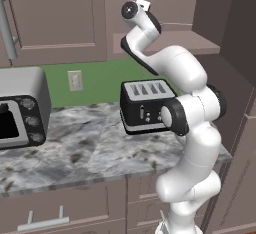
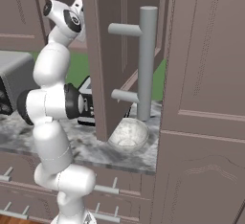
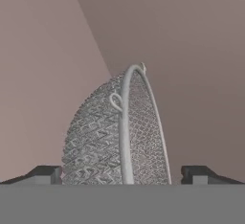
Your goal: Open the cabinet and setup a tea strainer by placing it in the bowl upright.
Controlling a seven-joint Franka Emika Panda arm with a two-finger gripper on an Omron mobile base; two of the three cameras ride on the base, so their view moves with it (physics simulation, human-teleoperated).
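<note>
The gripper (image 3: 122, 174) is spread wide, one fingertip on each side of the tea strainer (image 3: 115, 132) inside the cabinet (image 2: 103, 50), gripping nothing. The right base view shows the open door with the bowl (image 2: 128, 135) near the counter's (image 2: 91, 149) front edge; the left base view shows the toaster (image 1: 145, 105).

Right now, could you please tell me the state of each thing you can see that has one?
Cabinet door: swung open.
Tea strainer: upright, between the spread fingertips, not gripped.
Fingers: open.
Bowl: upright on the counter, empty.
Toaster: slots empty.
</note>
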